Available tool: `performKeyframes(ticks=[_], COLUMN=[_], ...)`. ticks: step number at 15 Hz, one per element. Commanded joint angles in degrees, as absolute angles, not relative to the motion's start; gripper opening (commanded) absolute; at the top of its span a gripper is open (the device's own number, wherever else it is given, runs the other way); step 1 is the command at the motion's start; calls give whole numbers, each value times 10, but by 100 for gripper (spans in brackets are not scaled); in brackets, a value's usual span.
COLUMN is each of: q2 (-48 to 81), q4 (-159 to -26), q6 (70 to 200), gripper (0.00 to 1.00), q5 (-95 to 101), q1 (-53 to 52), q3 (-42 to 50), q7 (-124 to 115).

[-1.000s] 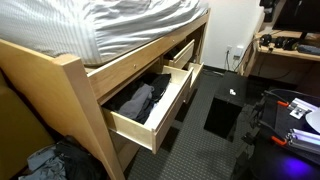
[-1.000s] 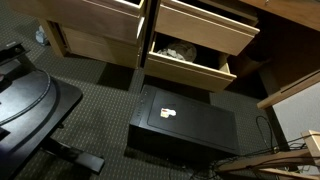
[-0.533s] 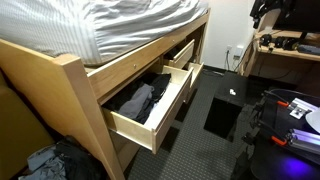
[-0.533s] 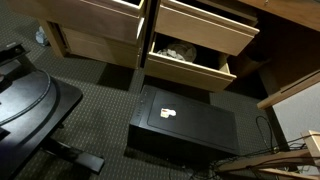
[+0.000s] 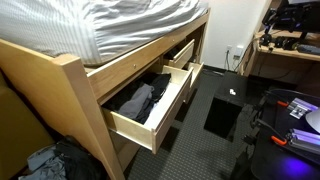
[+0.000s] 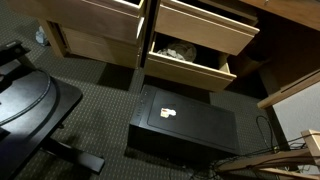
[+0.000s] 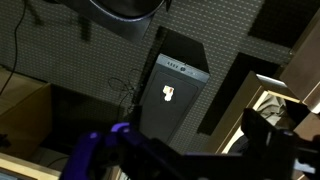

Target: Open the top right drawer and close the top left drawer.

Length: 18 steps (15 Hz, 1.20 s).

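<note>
The top left drawer (image 5: 150,110) stands pulled far out under the bed, wide and deep, with dark clothes inside. Beyond it the top right drawer (image 5: 182,52) looks smaller, with pale pine sides, and sits only a little way out. In an exterior view from the front, a pine drawer (image 6: 188,62) is open with crumpled cloth in it. My gripper (image 7: 190,150) shows in the wrist view as dark, blurred fingers (image 7: 268,130) set wide apart, open and empty, high above the floor and far from both drawers. A corner of an open drawer (image 7: 272,100) shows at the wrist view's right.
A black box (image 5: 225,110) (image 6: 185,122) (image 7: 175,85) lies on the dark carpet in front of the drawers. A desk with cables (image 5: 285,45) stands at the back. A heap of clothes (image 5: 45,160) sits near the bed's end post.
The dark arm at the top right corner of the exterior view has shifted down. The drawers and the box have not moved.
</note>
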<state>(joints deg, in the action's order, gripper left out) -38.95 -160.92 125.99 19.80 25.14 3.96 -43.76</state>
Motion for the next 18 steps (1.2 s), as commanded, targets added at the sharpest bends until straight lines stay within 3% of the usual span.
performKeyframes(ticks=[1, 9, 10, 11, 15, 18], q2=[-363, -140, -101, -179, -108, -69], q4=[-1604, -1530, -1505, -1553, -1509, -1498], q6=[1290, 1480, 1470, 1458, 1460, 1559], gripper=[100, 100, 100, 100, 100, 100], q5=[218, 484, 493, 474, 487, 444], q1=[269, 463, 470, 433, 441, 400], q3=[0, 65, 83, 85, 113, 142], q7=[-488, -764, -783, -749, -772, -693])
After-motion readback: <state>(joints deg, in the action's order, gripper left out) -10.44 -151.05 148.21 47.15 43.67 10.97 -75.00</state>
